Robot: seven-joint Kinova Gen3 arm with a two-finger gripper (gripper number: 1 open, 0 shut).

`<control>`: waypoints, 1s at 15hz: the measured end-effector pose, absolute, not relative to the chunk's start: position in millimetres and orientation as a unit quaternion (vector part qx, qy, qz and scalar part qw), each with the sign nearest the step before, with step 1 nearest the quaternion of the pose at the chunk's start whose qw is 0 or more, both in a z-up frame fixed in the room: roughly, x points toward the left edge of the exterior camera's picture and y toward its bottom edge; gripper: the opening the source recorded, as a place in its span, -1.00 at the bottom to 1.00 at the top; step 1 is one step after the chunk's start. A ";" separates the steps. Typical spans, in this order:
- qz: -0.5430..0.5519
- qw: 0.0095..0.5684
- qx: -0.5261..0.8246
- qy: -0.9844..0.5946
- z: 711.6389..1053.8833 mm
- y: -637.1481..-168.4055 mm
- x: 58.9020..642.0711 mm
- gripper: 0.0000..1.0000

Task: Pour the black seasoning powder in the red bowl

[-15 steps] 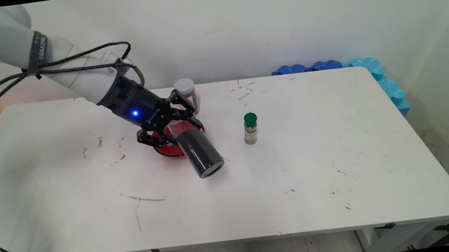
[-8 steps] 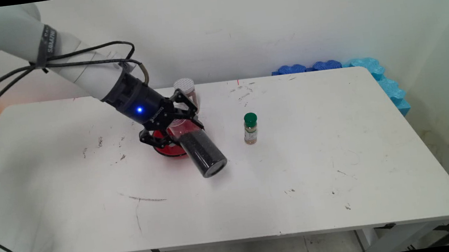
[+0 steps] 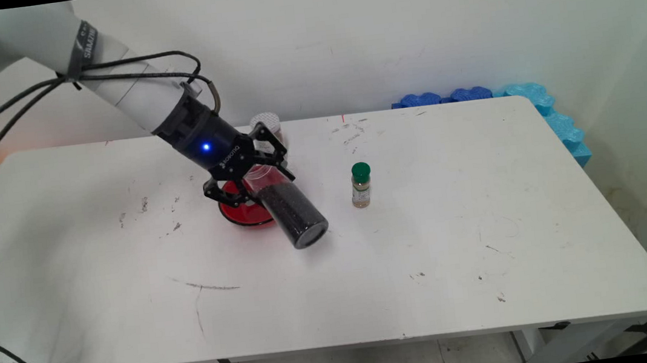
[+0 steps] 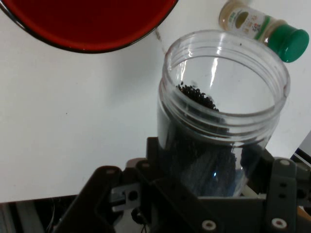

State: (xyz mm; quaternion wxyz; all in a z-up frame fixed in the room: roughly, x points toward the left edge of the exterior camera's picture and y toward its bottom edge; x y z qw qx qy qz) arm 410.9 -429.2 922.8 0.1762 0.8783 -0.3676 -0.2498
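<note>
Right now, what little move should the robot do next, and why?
Probably shift the gripper toward the red bowl: the open seed jar it holds is tilted, and the hand view shows its mouth beside the bowl, not over it.

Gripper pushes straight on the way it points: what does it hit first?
Likely the bare table, with the gripper and its held jar touching first, between the red bowl and the green-capped spice bottle; depth is unclear.

Clear jar (image 3: 291,209) of black grains, red bowl (image 3: 244,210), green-capped bottle (image 3: 361,185).
</note>
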 end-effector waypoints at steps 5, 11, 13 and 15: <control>-0.258 0.153 0.885 -0.355 924.9 -441.2 414.9 -1.00; -0.269 0.121 0.895 -0.334 925.1 -450.2 418.0 -1.00; -0.273 0.111 0.898 -0.327 925.2 -452.8 418.2 -1.00; -0.276 0.102 0.900 -0.322 925.1 -454.6 418.2 -1.00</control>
